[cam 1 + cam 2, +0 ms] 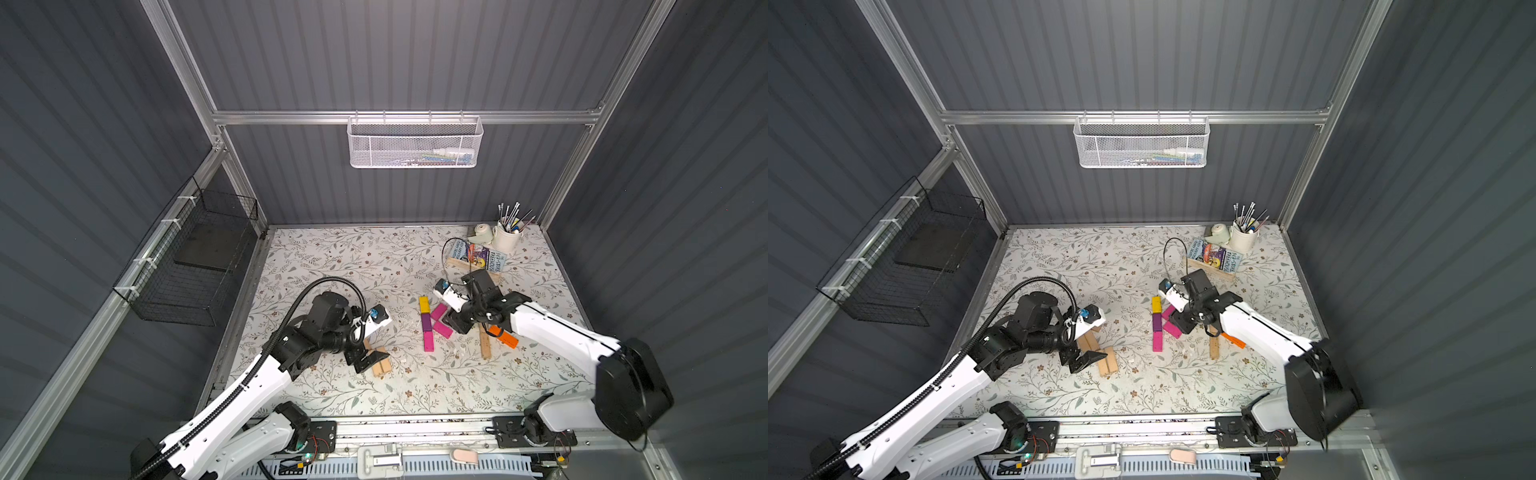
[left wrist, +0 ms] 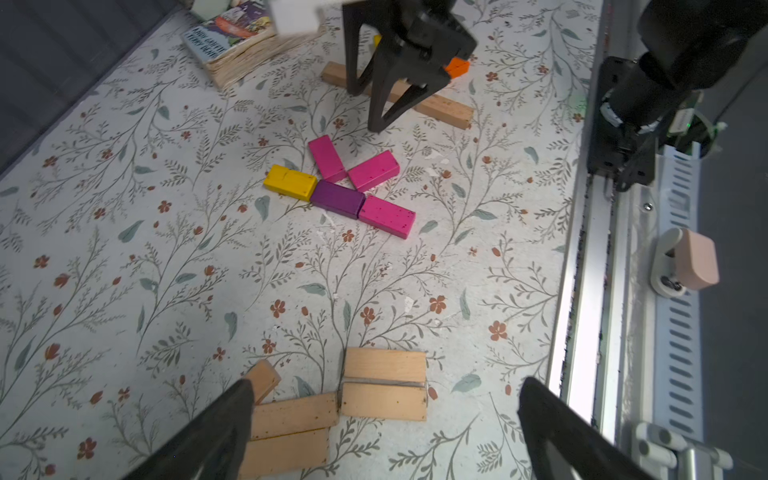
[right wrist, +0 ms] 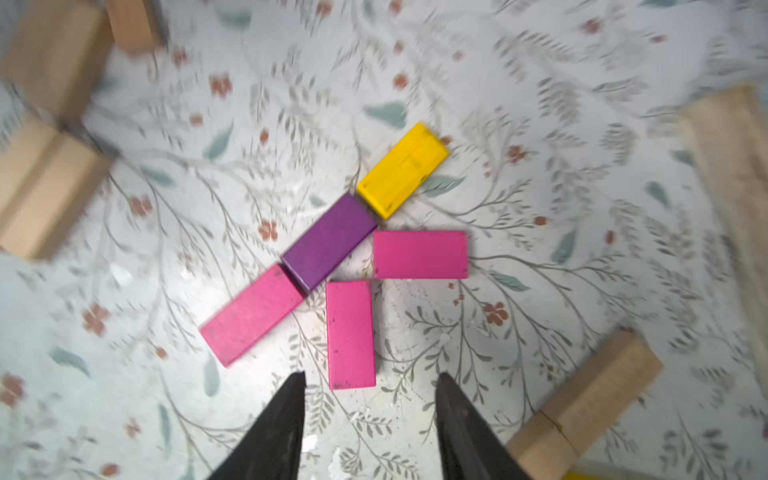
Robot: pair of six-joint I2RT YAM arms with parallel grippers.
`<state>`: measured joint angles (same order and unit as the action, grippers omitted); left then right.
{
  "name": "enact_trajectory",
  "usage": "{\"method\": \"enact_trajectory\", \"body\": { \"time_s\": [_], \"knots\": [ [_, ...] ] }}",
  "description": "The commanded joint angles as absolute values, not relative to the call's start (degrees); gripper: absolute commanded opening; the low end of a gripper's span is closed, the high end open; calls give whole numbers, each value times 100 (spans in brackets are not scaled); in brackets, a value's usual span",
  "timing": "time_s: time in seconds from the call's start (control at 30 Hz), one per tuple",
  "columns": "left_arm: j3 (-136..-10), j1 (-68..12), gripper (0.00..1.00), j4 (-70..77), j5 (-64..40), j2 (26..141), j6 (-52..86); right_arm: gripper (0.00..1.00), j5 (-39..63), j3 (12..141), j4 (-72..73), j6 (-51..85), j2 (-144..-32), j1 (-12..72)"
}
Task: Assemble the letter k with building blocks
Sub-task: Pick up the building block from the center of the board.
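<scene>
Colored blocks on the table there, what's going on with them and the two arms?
A letter K lies flat on the table: yellow block, purple block and magenta block in a line, two more magenta blocks angling off it. The right gripper hangs open over them, holding nothing. The left gripper is open over the plain tan blocks.

A robotics lab cell: aluminium frame (image 1: 291,117), grey panelled walls (image 1: 395,54), two arms (image 1: 557,332) on a rail (image 1: 415,427)

Book (image 1: 478,255), far right: cover is showing "143-STOREY TREEHOUSE" at one end; "ANDY GRIFFITHS", "TERRY DENTON" are showing at the opposite end, partly blurring.
</scene>
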<state>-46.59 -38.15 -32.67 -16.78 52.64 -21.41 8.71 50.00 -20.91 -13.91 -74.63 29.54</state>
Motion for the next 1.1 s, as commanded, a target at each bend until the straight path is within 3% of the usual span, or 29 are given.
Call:
{"method": "enact_trajectory", "body": {
  "time_s": [0.0, 0.13, 0.23, 0.47, 0.77, 1.07],
  "knots": [
    [-4805, -3806, 100, -2930, -625, 5533, -1042, 62, 756, 4808, -1557, 90, -6692, 2923],
    [-5314, -3799, 100, -3170, 760, 6059, 739, 68, 294, 4604, -1292, 1514, -5633, 2925],
    [-5582, -3786, 100, -3392, 1274, 6477, 1722, 67, -98, 4721, -1574, 2589, -5139, 2931],
    [-5703, -3744, 89, -3561, 2203, 7402, 3456, 66, 422, 5727, -3124, 3326, -5498, 3181],
    [-6063, -3532, 58, -4026, 2173, 8671, 5247, 71, -201, 6522, -3956, 3113, -6790, 4455],
    [-6539, -3322, 55, -4413, 1969, 9583, 5950, 74, -201, 6424, -3834, 3089, -7171, 4602]
  ]
}}
